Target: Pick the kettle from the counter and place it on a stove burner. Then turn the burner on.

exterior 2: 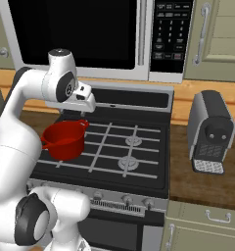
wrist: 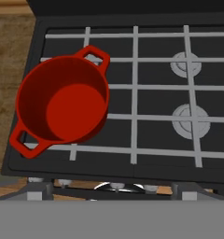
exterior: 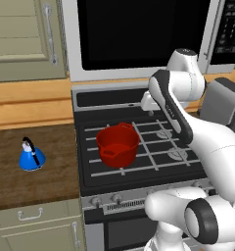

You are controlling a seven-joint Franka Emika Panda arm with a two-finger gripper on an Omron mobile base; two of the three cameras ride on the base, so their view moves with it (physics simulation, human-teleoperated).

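The small blue kettle [exterior: 31, 156] with its black handle stands upright on the dark wood counter [exterior: 41, 184], left of the black stove. My gripper [exterior: 147, 105] [exterior 2: 89, 106] hangs high over the front middle of the stove, far right of the kettle, and points down. Its jaws stand wide apart with nothing between them. The hand view looks down on two free silver stove burners [wrist: 191, 121] [wrist: 185, 64] under the grates on the right half. These burners also show in the base views [exterior: 177, 155] [exterior 2: 128, 163].
A red two-handled pot [exterior: 117, 144] [exterior 2: 64, 139] [wrist: 62, 105] sits on the stove's left front grates. Control knobs [exterior 2: 127, 199] line the stove front. A dark coffee machine [exterior 2: 211, 132] stands on the counter to the right. A microwave [exterior: 139, 34] hangs above the stove.
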